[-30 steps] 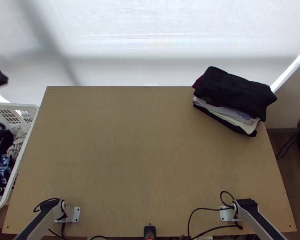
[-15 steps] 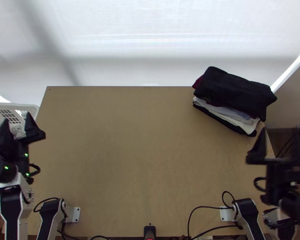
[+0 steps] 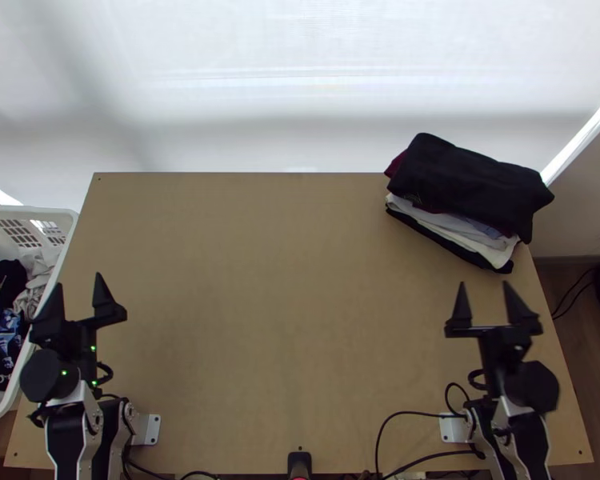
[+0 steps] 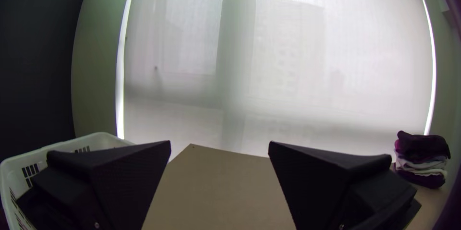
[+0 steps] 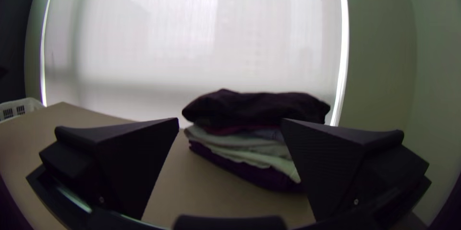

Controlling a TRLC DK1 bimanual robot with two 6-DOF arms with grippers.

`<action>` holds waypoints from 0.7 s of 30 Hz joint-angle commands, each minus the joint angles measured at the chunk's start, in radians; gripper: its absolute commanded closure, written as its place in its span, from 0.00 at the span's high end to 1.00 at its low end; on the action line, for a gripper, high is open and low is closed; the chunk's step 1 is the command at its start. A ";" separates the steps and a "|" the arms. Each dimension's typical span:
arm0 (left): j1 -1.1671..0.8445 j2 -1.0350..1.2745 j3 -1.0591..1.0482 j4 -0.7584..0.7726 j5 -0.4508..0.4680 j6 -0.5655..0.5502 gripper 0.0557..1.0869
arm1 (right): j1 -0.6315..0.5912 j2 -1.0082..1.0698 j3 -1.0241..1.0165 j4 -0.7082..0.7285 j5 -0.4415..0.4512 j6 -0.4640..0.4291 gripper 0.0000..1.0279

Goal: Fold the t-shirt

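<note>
My left gripper point(image 3: 78, 290) is over the table's left edge beside the basket, its fingers wide apart with nothing between them; the left wrist view shows the same open gripper point(image 4: 219, 146). Toward the table's right side, my right gripper point(image 3: 484, 292) stands open and holds nothing, as the right wrist view of this gripper point(image 5: 230, 123) also shows. A stack of folded clothes point(image 3: 468, 188) lies at the back right corner, black on top with dark red, grey, white and black layers below. I cannot tell a t-shirt apart in it.
A white basket point(image 3: 58, 214) with crumpled clothes point(image 3: 2, 280), dark, blue-patterned and light, stands off the table's left edge. The wooden table point(image 3: 284, 304) stretches bare between the arms. Black cables point(image 3: 396, 418) run along its near edge.
Both arms have come in over the table. From half a second ago, the left gripper moved right and nearer the table's front; the right gripper moved left. The clothes stack has stayed put.
</note>
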 commanded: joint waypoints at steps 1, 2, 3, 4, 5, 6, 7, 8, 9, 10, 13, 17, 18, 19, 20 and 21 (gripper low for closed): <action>-0.005 -0.084 -0.061 -0.028 -0.002 0.020 0.96 | 0.022 -0.006 -0.090 0.002 0.004 -0.030 0.97; -0.005 -0.107 -0.081 -0.037 -0.004 0.024 0.96 | 0.018 0.000 -0.088 -0.002 0.004 -0.026 0.97; 0.000 -0.120 -0.093 -0.051 -0.004 0.027 0.96 | 0.008 0.004 -0.088 -0.004 0.004 -0.024 0.97; 0.004 -0.122 -0.099 -0.067 -0.006 0.030 0.96 | -0.002 0.007 -0.088 -0.004 0.004 -0.034 0.97; 0.011 -0.122 -0.103 -0.087 -0.006 0.030 0.96 | -0.022 0.001 -0.088 -0.004 0.003 -0.035 0.97; 0.015 -0.122 -0.109 -0.096 -0.006 0.032 0.96 | -0.035 -0.002 -0.090 0.002 0.003 -0.035 0.96; 0.017 -0.122 -0.118 -0.097 -0.006 0.038 0.96 | -0.042 -0.003 -0.091 0.006 0.003 -0.035 0.96; 0.021 -0.122 -0.127 -0.096 -0.006 0.044 0.96 | -0.045 0.000 -0.091 0.006 0.003 -0.035 0.96; 0.027 -0.122 -0.138 -0.094 -0.006 0.044 0.96 | -0.042 -0.002 -0.091 0.006 0.003 -0.035 0.96; 0.035 -0.123 -0.144 -0.096 -0.006 0.049 0.96 | -0.041 -0.002 -0.091 0.006 0.003 -0.035 0.96; 0.050 -0.123 -0.176 -0.100 -0.006 0.138 0.96 | -0.041 -0.002 -0.091 0.006 0.001 -0.035 0.96; 0.092 -0.120 -0.178 -0.128 -0.006 0.202 0.96 | -0.041 -0.002 -0.091 0.007 0.001 -0.035 0.96; 0.095 -0.120 -0.175 -0.151 -0.006 0.202 0.96 | -0.041 -0.002 -0.091 0.007 0.001 -0.035 0.96; 0.095 -0.120 -0.173 -0.160 -0.006 0.202 0.96 | -0.041 -0.002 -0.091 0.007 0.001 -0.035 0.96; 0.093 -0.120 -0.173 -0.160 -0.004 0.201 0.96 | -0.041 -0.002 -0.091 0.007 0.001 -0.035 0.96; 0.093 -0.120 -0.173 -0.160 -0.004 0.201 0.96 | -0.041 -0.002 -0.091 0.007 0.001 -0.035 0.96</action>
